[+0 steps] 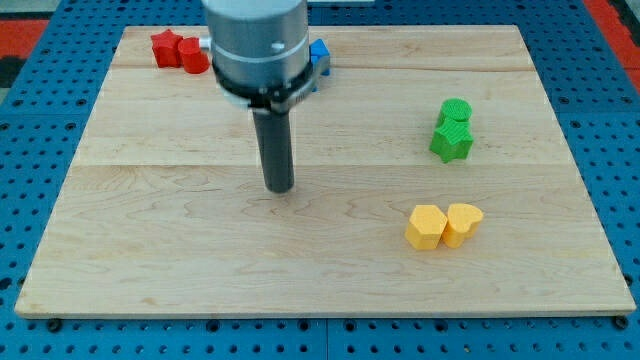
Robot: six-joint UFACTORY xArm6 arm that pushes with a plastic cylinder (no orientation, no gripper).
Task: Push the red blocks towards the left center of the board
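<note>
Two red blocks sit near the board's top left: a red star (165, 47) and a red rounded block (193, 56) touching it on its right. My tip (280, 188) rests on the board near the middle, well below and to the right of the red blocks, touching no block. The arm's grey body hides the area just right of the red blocks.
A blue block (319, 52) peeks out at the top, mostly hidden behind the arm. Two green blocks (453, 128) sit together at the right. Two yellow blocks (443, 225) sit together at the lower right. The wooden board (150, 250) lies on a blue pegboard.
</note>
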